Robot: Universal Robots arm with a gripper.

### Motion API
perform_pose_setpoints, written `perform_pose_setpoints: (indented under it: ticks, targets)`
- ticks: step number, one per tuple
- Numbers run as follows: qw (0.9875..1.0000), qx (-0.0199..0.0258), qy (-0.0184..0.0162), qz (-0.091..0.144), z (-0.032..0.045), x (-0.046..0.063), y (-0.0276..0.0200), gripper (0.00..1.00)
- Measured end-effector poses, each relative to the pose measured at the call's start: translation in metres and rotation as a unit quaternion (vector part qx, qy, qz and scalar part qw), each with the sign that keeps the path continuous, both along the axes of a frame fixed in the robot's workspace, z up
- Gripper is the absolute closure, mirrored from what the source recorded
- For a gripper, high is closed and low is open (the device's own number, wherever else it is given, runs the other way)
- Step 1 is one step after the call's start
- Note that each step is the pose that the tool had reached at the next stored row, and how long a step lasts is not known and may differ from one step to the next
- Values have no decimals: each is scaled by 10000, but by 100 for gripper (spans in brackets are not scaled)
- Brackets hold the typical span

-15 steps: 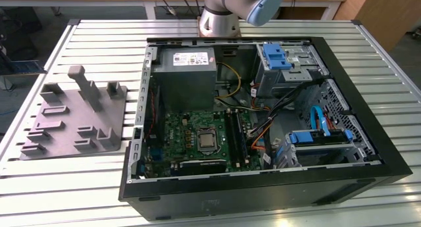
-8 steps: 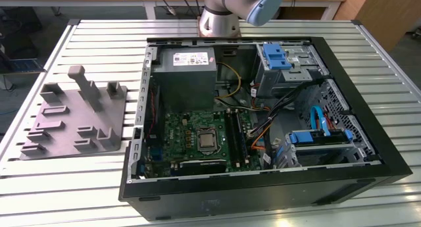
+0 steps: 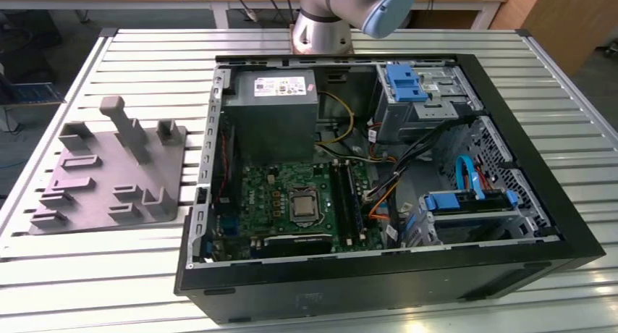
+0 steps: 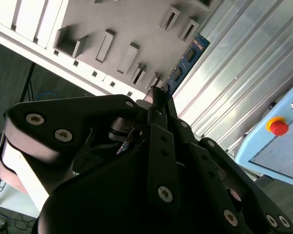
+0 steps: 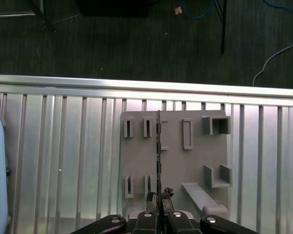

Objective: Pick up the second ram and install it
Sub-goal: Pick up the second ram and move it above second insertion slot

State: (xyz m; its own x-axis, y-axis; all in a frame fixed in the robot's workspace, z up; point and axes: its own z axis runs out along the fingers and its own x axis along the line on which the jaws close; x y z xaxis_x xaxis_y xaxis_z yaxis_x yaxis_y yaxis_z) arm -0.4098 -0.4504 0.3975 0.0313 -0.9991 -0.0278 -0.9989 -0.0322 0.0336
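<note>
A: 1 question first: where is the ram stick?

B: Between the tips of the gripper, which are closed on its 2 flat faces. In the first wrist view it shows edge-on, a thin dark line. In the second wrist view the ram stick shows its chips, running out past the tips.

A: Why hold it that way?

B: I'd judge a pinch on the flat sides stops such a thin board twisting and leaves its contact edge free.

A: And beneath it?

B: The grey holder, lying on the slatted table. The stick looks well above it, clear of its pockets. Those narrow pockets stand things on edge, likely so the tips can reach both faces.

A: And the computer?

B: In the exterior view the case lies open on its side, to the exterior view's right of the holder, so the green board faces up. Its long black slots sit right of the processor. I cannot tell whether 1 is filled.
</note>
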Motion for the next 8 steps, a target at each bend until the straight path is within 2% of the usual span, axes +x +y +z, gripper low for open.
perform_pose_setpoints:
  ticks: [8]
  targets:
    - [10000,0,0,0,52,0,0,86]
